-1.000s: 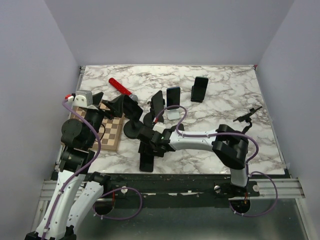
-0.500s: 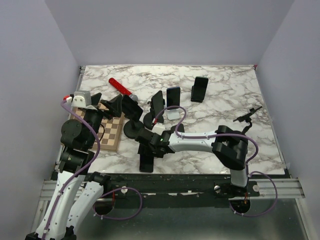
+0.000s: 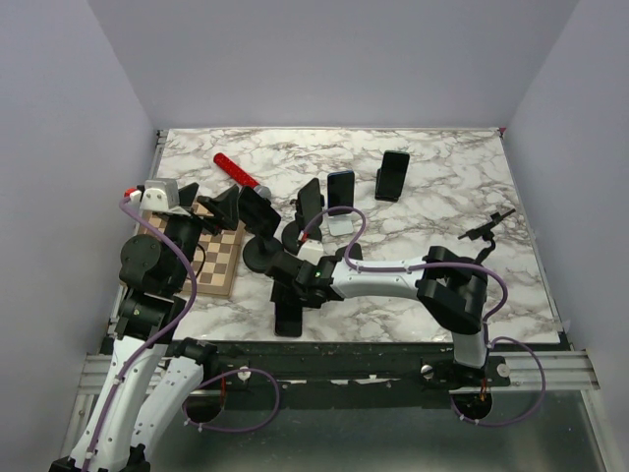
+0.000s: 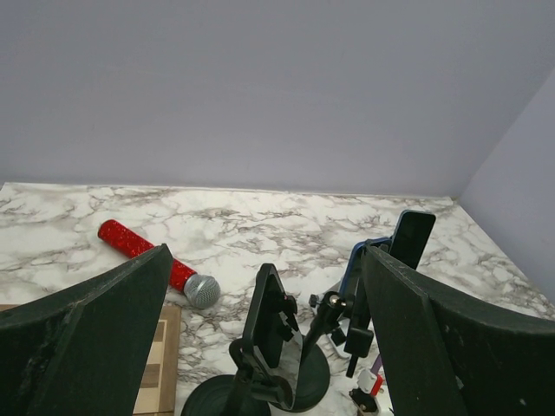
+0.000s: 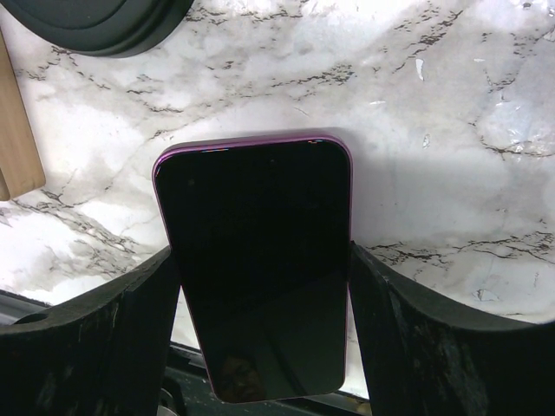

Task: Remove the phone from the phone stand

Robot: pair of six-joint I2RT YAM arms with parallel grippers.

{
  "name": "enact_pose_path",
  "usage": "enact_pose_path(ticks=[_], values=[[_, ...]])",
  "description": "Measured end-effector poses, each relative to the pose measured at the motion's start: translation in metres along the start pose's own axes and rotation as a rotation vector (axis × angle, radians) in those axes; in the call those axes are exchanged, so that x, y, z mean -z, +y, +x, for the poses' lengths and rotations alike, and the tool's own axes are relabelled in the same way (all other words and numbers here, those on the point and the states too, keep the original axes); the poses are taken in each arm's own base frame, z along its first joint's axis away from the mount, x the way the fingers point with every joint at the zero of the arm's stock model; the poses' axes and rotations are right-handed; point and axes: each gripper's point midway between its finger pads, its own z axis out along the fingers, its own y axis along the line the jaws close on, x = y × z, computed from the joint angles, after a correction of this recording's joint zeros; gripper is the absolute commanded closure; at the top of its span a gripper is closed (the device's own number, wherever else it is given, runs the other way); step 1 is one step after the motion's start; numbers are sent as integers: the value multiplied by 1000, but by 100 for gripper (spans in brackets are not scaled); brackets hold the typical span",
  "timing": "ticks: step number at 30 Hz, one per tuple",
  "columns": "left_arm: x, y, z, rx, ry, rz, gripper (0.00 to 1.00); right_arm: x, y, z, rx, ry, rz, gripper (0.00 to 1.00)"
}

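- Marble tabletop (image 3: 432,197) sits under the phone (image 5: 256,260), pinched edgewise by our right gripper (image 5: 262,256).
- We should settle it flat before letting go; left gripper (image 4: 264,253) hangs spread.

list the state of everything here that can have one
right hand: shut on the phone
left hand: open, empty
phone: screen dark, gripped at its long sides
blue phone: propped upright
black phone: propped upright
microphone: lying on its side
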Motion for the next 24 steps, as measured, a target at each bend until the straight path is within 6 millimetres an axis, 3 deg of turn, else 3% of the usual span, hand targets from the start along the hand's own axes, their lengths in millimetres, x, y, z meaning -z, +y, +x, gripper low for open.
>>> enact_pose_path(ticks=[6, 16, 19, 24], values=[[0, 0, 0, 0, 0, -3, 1, 0, 2, -2, 23, -10, -12, 6], [0, 1, 0, 0, 0, -3, 1, 3, 6, -1, 64, -33, -23, 5], [0, 1, 0, 0, 0, -5, 2, 19, 11, -5, 112, -72, -51, 5], [0, 2, 0, 0, -1, -10, 1, 81, 16, -28, 209, -193, -176, 4]])
